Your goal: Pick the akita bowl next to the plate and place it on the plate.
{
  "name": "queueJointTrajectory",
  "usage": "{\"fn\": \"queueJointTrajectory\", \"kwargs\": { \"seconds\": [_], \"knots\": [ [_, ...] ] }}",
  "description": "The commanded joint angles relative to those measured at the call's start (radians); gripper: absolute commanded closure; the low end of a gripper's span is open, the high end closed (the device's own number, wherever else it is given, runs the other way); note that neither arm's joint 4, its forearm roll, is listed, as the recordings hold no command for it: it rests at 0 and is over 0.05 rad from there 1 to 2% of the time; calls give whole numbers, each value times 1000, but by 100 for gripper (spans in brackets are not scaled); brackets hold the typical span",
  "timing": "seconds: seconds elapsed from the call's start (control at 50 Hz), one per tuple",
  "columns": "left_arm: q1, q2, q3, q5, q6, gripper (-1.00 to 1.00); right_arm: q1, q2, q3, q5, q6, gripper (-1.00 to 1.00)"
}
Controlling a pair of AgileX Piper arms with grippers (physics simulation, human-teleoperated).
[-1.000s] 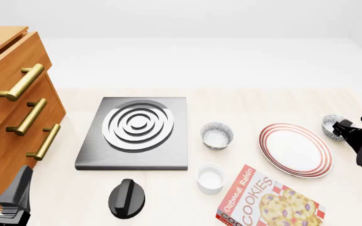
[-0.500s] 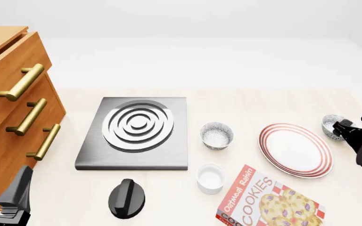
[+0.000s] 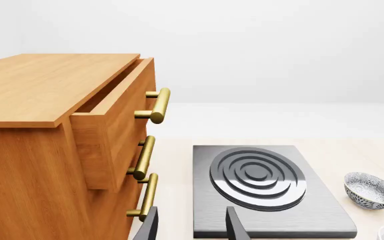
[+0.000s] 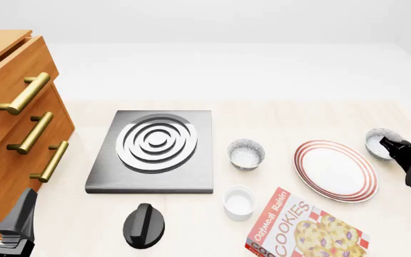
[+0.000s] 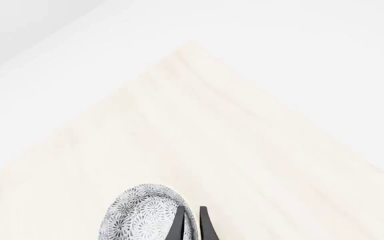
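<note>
Akita bowl on surface just right of plate, rim pinched in narrow right pincer. Risks: thin rim grip slips, bowl tilts during lift, clips plate edge. Left pincer apart, empty, near stove plate.

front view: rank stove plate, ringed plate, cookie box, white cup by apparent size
1. stove plate
2. plate, largest dish
3. cookie box: cut off by the frame edge and nearer the camera, so its rank against the plate is unsure
4. white cup, clearly smallest
</note>
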Motion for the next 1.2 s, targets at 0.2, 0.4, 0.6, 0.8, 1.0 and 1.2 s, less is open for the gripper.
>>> {"fn": "queueJointTrajectory", "kwargs": {
  "seconds": [0.2, 0.4, 0.6, 0.8, 1.0, 1.2],
  "knots": [
    [0, 0, 0, 0, 0, -100, -2, 14, 7, 6, 3, 100],
    [0, 0, 0, 0, 0, -100, 5, -40, 29, 17, 12, 100],
    [0, 0, 0, 0, 0, -100, 9, -100, 46, 39, 19, 100],
    [0, 0, 0, 0, 0, -100, 12, -164, 63, 60, 23, 100],
    [0, 0, 0, 0, 0, -100, 22, -227, 93, 70, 26, 100],
    [0, 0, 0, 0, 0, -100, 34, -287, 116, 87, 30, 100]
  ]
}}
